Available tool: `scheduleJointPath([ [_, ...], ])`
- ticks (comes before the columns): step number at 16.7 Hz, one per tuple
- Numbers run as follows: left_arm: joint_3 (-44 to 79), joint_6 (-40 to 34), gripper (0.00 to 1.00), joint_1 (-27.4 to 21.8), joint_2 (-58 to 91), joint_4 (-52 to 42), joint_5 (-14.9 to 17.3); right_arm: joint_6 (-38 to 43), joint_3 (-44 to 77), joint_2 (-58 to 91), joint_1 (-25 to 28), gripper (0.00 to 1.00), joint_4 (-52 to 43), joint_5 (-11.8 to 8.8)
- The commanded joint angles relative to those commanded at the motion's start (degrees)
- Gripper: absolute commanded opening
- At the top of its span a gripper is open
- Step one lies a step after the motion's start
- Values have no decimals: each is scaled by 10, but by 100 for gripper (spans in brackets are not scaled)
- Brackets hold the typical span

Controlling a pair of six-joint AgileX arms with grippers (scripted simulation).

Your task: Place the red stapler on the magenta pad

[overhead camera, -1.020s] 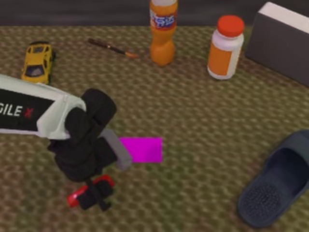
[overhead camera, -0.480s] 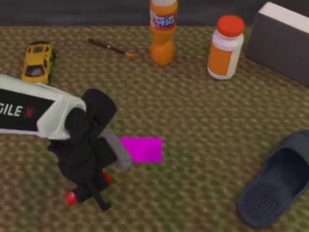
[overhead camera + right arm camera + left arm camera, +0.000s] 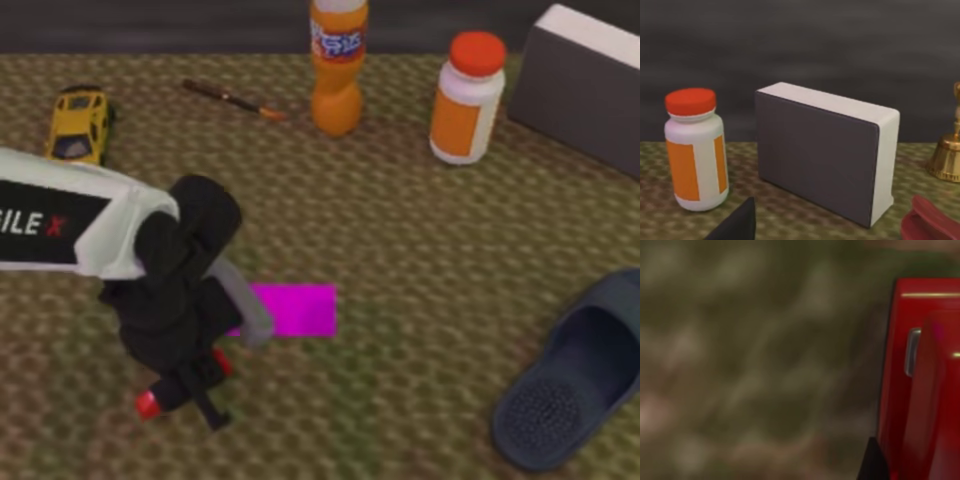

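My left gripper (image 3: 192,385) is shut on the red stapler (image 3: 148,403), at the table's front left. Only the stapler's two red ends show on either side of the black fingers. The left wrist view is filled at one side by the glossy red stapler (image 3: 925,390), seen very close, with blurred mat behind it. The magenta pad (image 3: 295,309) lies flat just to the right of the left wrist and behind the stapler, its left end hidden by the arm. My right arm is out of the top view.
At the back stand a yellow toy car (image 3: 77,125), a thin brush (image 3: 232,99), an orange drink bottle (image 3: 337,65), a white pill bottle (image 3: 466,98) and a grey box (image 3: 580,85). A dark slipper (image 3: 575,375) lies front right. A brass bell (image 3: 947,150) shows beside the box.
The left gripper has closed on the stapler, now covered except for its ends. The arm and stapler have shifted slightly toward the back.
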Motion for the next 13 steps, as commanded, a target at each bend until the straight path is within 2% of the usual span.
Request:
scheduleJointPath([
  [8,97,-4,0,8,-89,-194,0,0,0,0,0,100,0,0],
  [13,107,-5,0,9,-102,-212,0,0,0,0,0,100,0,0],
])
